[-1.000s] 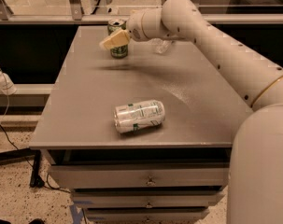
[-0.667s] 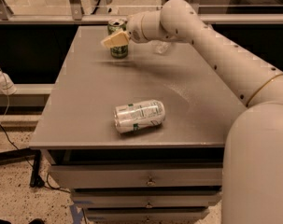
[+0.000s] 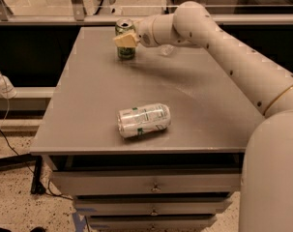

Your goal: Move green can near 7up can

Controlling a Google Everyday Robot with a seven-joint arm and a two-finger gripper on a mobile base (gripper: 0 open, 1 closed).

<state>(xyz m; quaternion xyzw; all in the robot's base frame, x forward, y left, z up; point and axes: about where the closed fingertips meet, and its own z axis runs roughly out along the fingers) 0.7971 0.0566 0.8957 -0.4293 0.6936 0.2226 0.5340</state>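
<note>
The green can [image 3: 125,51] stands upright at the far left of the grey table [image 3: 88,95], dark green with a silver top. My gripper [image 3: 126,39] reaches in from the right and is closing around the can's upper half, with one pale finger [image 3: 124,40] across its front. The 7up can [image 3: 144,120], silver-white with green print, lies on its side near the table's front edge, well apart from the green can.
A clear plastic bottle [image 3: 166,50] lies at the far side of the table, partly hidden behind my arm [image 3: 223,47]. Drawers [image 3: 153,185] sit under the table front. A cable and plug [image 3: 2,83] hang at the left.
The gripper and the green can have shifted slightly to the right. The 7up can has not moved.
</note>
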